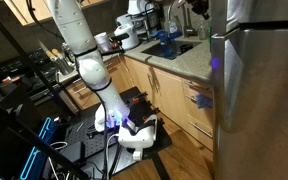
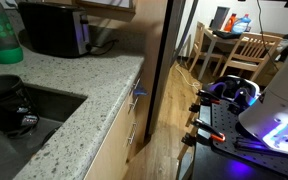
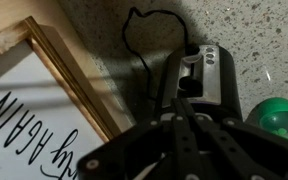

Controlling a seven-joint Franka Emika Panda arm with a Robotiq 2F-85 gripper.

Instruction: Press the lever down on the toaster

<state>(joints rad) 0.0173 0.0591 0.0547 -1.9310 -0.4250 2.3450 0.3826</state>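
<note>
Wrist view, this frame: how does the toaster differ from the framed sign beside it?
The toaster is dark with a silvery panel; the framed sign is white with black lettering in a pale wooden frame. The toaster is partly hidden behind the gripper; the framed sign is cut off by the left edge. A black cord runs up from the toaster; the framed sign has none visible. The toaster is seen against the speckled countertop; the framed sign is against pale wood.

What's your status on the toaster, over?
Tool shut, over toaster. Lever in view. Cord and green bottle alongside, neither blocking.
</note>
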